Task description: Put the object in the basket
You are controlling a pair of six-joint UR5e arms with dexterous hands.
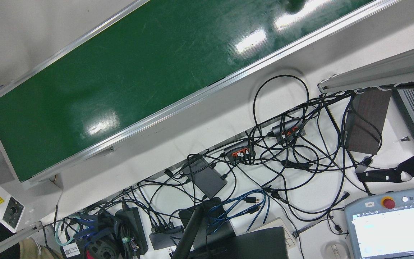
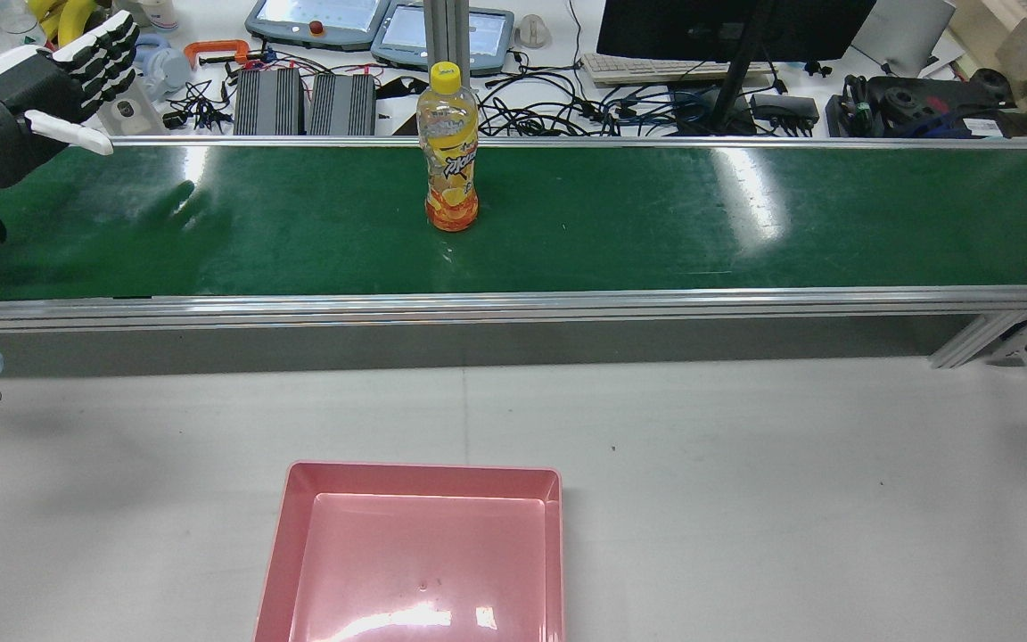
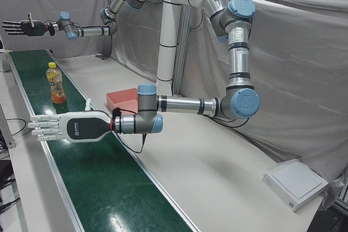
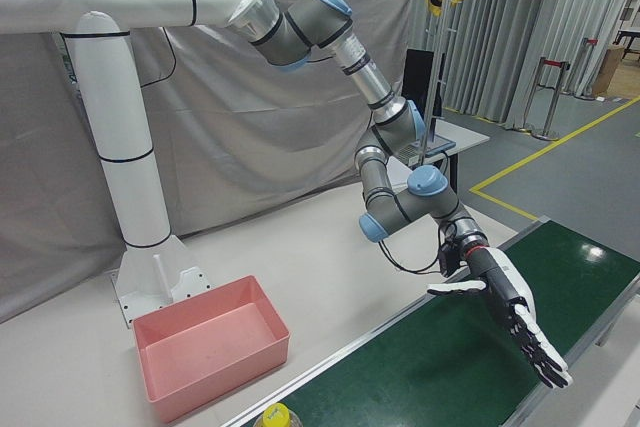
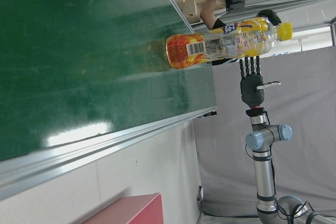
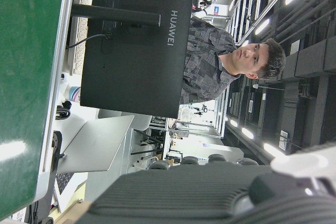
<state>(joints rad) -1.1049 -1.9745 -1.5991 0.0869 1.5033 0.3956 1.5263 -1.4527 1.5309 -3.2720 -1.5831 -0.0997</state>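
Note:
An orange drink bottle (image 2: 451, 152) with a yellow cap stands upright on the green conveyor belt (image 2: 656, 223). It also shows in the left-front view (image 3: 55, 85) and the left hand view (image 5: 220, 45). The pink basket (image 2: 415, 562) sits empty on the white table in front of the belt. My left hand (image 2: 50, 80) is open with fingers spread, above the belt's left end, well away from the bottle; it shows in the left-front view (image 3: 60, 127) and the right-front view (image 4: 510, 317). My right hand (image 3: 22, 27) is open, far beyond the bottle over the belt's other end.
Behind the belt lies a cluttered bench with cables (image 1: 282, 151), teach pendants (image 2: 317, 20), a monitor (image 2: 727, 27) and power boxes (image 2: 299, 89). The white tabletop (image 2: 790, 473) lies between belt and basket. A person (image 6: 231, 66) stands behind the monitor.

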